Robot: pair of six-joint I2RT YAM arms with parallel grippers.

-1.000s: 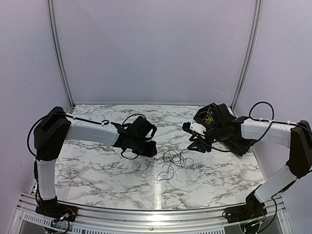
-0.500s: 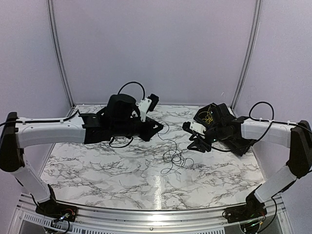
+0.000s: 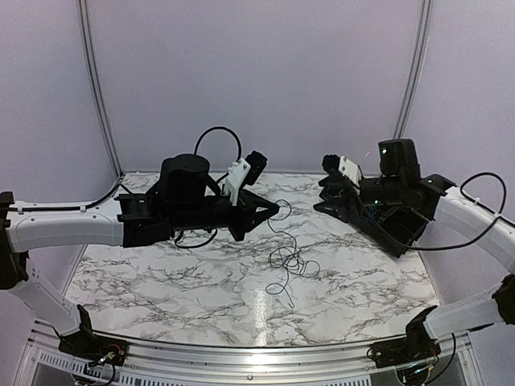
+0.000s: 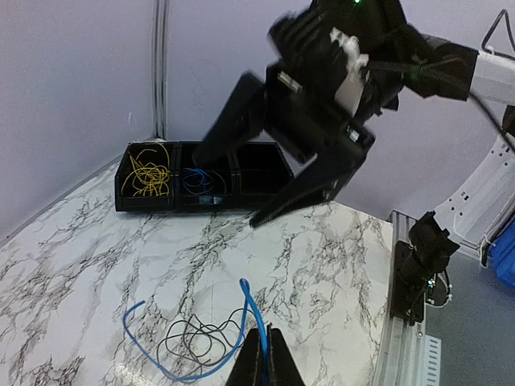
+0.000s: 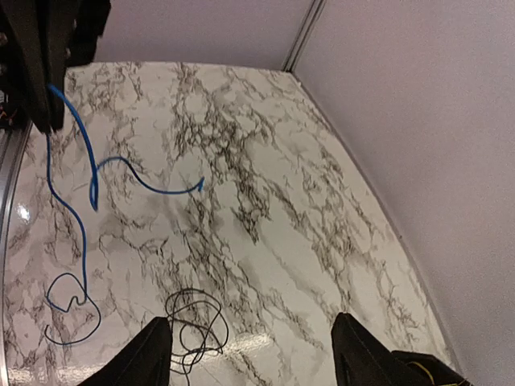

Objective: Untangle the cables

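My left gripper (image 3: pixel 276 211) hangs above the table's middle, shut on a blue cable (image 4: pixel 256 315). That cable droops from the shut fingers (image 4: pixel 278 371) in a long loop (image 5: pixel 74 320) down to the marble, its free end curling away. A black cable (image 4: pixel 199 342) lies coiled on the table beside the loop. From above, both show as one thin tangle (image 3: pixel 291 261). My right gripper (image 3: pixel 324 186) is raised at the right, over the bin, open and holding nothing. Its fingers (image 5: pixel 153 358) stand wide apart.
A black three-compartment bin (image 4: pixel 201 201) stands at the far right by the wall. One compartment holds yellow cables (image 4: pixel 149 169), the middle one blue cables (image 4: pixel 193 178), and the third looks empty. The table's rail (image 4: pixel 406 338) runs along the near edge.
The left gripper went from low on the table up and rightward, lifting the blue cable. The right gripper rose away from the bin and its jaws spread wider.
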